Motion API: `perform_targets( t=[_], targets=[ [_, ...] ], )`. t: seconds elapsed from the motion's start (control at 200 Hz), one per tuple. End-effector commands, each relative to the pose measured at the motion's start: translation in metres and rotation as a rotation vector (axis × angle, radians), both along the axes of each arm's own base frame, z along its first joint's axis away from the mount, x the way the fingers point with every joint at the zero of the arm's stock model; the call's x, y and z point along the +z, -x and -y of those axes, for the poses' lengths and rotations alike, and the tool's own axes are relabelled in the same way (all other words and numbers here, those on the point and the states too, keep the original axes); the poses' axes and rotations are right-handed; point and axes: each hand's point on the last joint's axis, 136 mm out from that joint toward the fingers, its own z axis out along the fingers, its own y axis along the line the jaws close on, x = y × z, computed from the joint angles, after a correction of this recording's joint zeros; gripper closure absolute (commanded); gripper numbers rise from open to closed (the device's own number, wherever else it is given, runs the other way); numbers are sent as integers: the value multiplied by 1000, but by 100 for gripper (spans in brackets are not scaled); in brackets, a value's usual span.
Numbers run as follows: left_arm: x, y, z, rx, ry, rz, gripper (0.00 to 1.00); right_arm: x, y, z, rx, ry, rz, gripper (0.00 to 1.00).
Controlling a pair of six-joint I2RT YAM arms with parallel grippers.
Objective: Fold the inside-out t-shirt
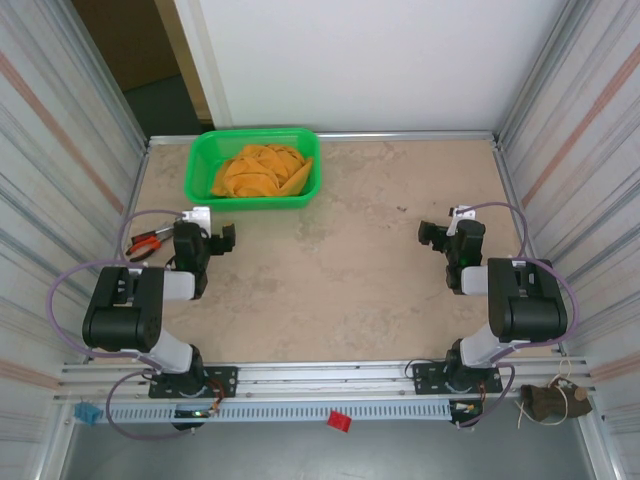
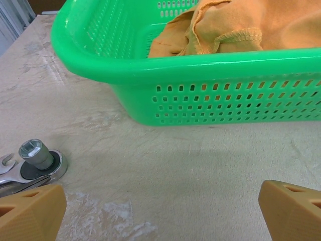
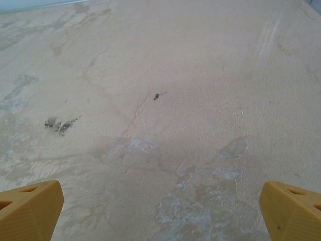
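1. Both grippers we see spread wide and empty: left gripper (image 1: 218,240), right gripper (image 1: 436,235)
2. We find the inside-out t-shirt (image 1: 262,170) bunched inside the green basket (image 1: 200,170) (far left of the table (image 1: 340,290))
3. The left gripper faces that basket from nearby, apart from it

The beige, stone-patterned table (image 1: 350,290) is mottled with pale and dark stains. A green basket (image 1: 198,168) stands on it. Nearer than the basket and to its left lie a socket ratchet (image 2: 37,159) and a red-handled tool (image 1: 148,243).
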Motion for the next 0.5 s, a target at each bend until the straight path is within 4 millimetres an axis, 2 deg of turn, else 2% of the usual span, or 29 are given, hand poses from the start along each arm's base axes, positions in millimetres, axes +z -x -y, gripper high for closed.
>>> perform_targets(
  t=[0.0, 0.15, 0.261, 0.316, 0.381, 0.456, 0.496],
  targets=[
    [12, -3, 0, 4, -15, 40, 1, 12, -5, 1, 12, 8, 36, 1],
    [14, -2, -1, 5, -10, 51, 2, 13, -6, 1, 12, 9, 38, 1],
    [32, 0, -2, 13, -21, 68, 2, 19, -6, 1, 4, 15, 57, 1],
    [51, 3, 0, 20, -40, 71, 2, 31, -4, 0, -7, 38, 35, 1],
    [83, 5, 1, 41, -33, 90, 2, 59, -6, 2, -41, 66, 15, 1],
    [124, 4, 6, 48, 60, 76, 2, 96, -11, 8, -107, -49, 23, 1],
    [144, 0, 11, 51, 93, 53, 2, 113, -13, 23, -227, -147, 20, 1]
  ],
)
